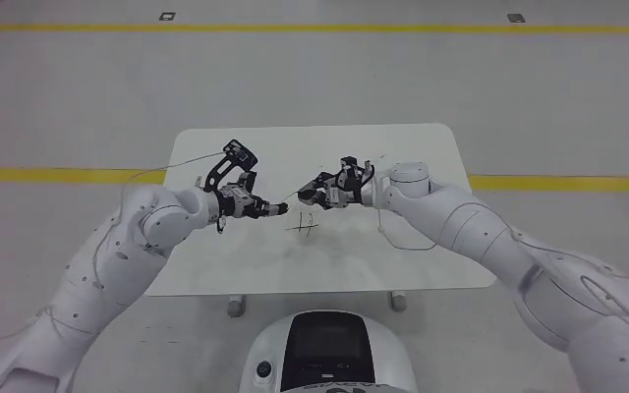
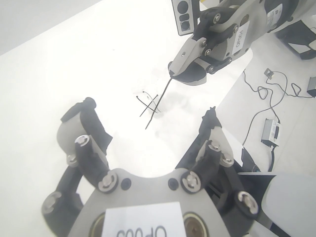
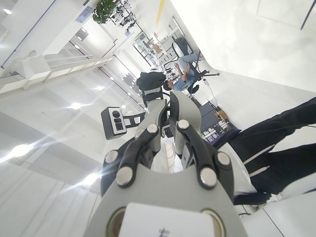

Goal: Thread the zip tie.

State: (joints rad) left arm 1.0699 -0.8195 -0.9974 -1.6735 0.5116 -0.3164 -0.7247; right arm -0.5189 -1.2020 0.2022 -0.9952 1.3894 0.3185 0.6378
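Jaws: right gripper [image 2: 172, 74] pinched shut on the tie's [image 2: 163, 92] upper end. The tie dangles slantwise over the crossed spares [image 2: 147, 105] on the table [image 2: 74, 62]. Left gripper [image 2: 149, 106] spread wide, empty, facing the tie's free end above the spares. Likely best: close low on that end, square to the strap, no twist. Both forearms converge over the spares.

A thin black zip tie [image 2: 160, 97] is hanging slantwise above the table [image 2: 74, 62], its upper end pinched in the right gripper [image 2: 172, 75] and its free tip pointing down. A few more ties [image 2: 148, 105] are lying crossed on the table's middle, just beneath it.
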